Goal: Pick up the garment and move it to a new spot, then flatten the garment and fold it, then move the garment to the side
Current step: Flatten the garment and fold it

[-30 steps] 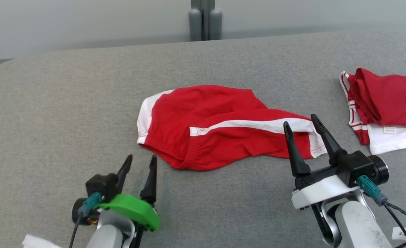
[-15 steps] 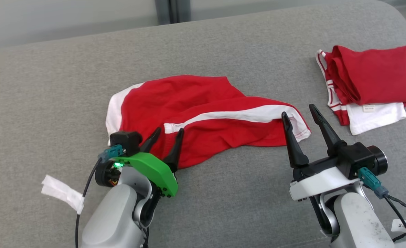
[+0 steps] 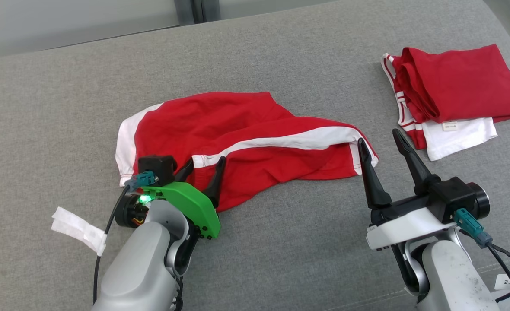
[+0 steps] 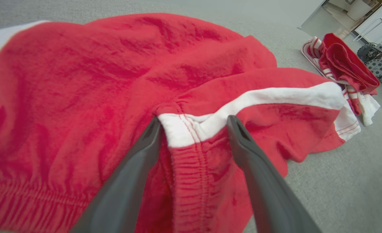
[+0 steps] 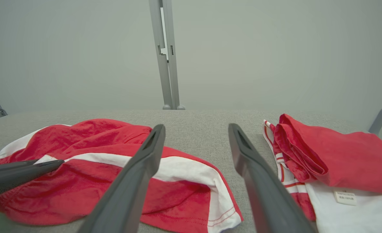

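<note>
Grey felt covers the tabletop (image 3: pixel 65 86) from edge to edge, with a pale wall behind it at 12 o'clock. The garment (image 3: pixel 237 125), red shorts with a white stripe (image 3: pixel 281 140), lies rumpled at the centre, and a folded pile (image 3: pixel 454 82) of red and white clothes sits well apart at 2 o'clock. My left claw (image 3: pixel 206 160) is released, jaws spread, straddling the waistband (image 4: pixel 191 168) at the garment's 7 o'clock corner, just where the stripe ends. My right claw (image 3: pixel 379 137) is also released and wide, poised by the leg hem (image 3: pixel 358 155) at the 3 o'clock end. I cannot tell whether its near finger touches the cloth. I judge the pick-up has not yet begun, and the risks sit in the pinch. If my left claw shuts on only the top layer, the shorts may open out or slide free as I lift. If my right claw closes beside the hem and not over it, I would raise one corner alone and drag the rest across the felt. A wide swing toward 2 o'clock could brush the folded pile and undo it.
</note>
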`<state>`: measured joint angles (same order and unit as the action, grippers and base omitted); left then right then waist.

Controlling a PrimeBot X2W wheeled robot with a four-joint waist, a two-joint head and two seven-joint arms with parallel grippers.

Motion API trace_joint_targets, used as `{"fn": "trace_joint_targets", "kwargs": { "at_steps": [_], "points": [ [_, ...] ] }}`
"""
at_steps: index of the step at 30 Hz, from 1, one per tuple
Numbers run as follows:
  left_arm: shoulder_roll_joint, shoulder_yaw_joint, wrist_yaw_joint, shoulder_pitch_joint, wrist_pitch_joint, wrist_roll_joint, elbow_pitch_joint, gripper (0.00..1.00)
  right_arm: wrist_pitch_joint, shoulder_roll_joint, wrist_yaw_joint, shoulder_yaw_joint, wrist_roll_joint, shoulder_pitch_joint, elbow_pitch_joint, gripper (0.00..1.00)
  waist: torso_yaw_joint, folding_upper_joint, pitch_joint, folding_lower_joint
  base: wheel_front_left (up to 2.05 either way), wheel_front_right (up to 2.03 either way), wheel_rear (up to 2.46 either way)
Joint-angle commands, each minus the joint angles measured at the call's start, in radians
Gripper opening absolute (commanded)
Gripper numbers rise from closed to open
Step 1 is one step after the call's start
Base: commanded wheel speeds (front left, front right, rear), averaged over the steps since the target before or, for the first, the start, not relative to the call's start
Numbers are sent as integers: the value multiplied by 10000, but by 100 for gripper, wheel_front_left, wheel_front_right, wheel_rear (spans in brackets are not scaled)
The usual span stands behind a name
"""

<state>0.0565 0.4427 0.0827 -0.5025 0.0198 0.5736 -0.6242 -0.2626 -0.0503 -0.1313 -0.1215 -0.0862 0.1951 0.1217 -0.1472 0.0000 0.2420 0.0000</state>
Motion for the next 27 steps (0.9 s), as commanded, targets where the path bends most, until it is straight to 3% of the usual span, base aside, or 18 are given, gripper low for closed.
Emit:
{"fn": "trace_joint_targets", "kwargs": {
  "at_steps": [1, 3, 4, 16, 27],
  "points": [
    [65, 16, 46, -100, 64, 95, 34, 52, -29, -13, 11, 11, -32, 96, -18, 100, 35, 0, -21, 0, 0, 0, 0],
    [58, 58, 68, -77, 98, 112, 94, 8, -29, -13, 11, -6, -37, 85, 8, 100, 71, 0, -50, 0, 0, 0, 0],
    [57, 74, 72, -73, 140, 118, 121, 0, -28, -13, 11, -10, -33, 83, 22, 100, 85, 0, -63, 0, 0, 0, 0],
    [250, 102, 107, 414, 689, 165, 639, 0, -29, -16, 11, 434, 682, -224, 993, 100, 429, 0, -521, 0, 0, 0, 0],
    [412, 326, 59, 1146, 772, 210, 1436, 0, -28, -389, 11, 904, 1908, 198, 3398, 100, 948, 0, -908, 0, 0, 0, 0]
  ]
}}
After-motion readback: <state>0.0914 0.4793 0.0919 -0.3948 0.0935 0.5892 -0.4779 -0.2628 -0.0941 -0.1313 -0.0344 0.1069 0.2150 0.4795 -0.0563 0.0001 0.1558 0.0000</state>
